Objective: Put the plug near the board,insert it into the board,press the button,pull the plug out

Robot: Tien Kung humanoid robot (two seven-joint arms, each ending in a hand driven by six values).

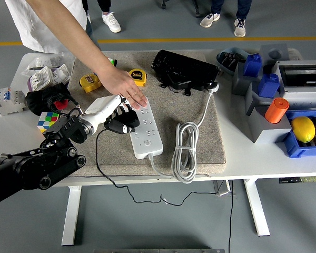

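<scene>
Black plug (121, 125), light, rigid, trailing limp cord: clasped by left hand (109, 109) beside white board (144, 126), itself steadied by person's hand (124, 87); best gripped by moulded body.

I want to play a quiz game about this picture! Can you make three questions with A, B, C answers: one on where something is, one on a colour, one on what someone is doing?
1. Where is the coiled white cable?
A. right of the power strip
B. on the floor
C. in the blue bin

2. What colour are the two tape measures?
A. green
B. yellow
C. white

3. What is the person's hand doing?
A. lifting the lemon
B. waving in the air
C. resting on the strip's far end

Answers: 1 A, it lies on the mat beside the strip. 2 B, both cases are yellow. 3 C, its fingertips lie on the strip.
</scene>
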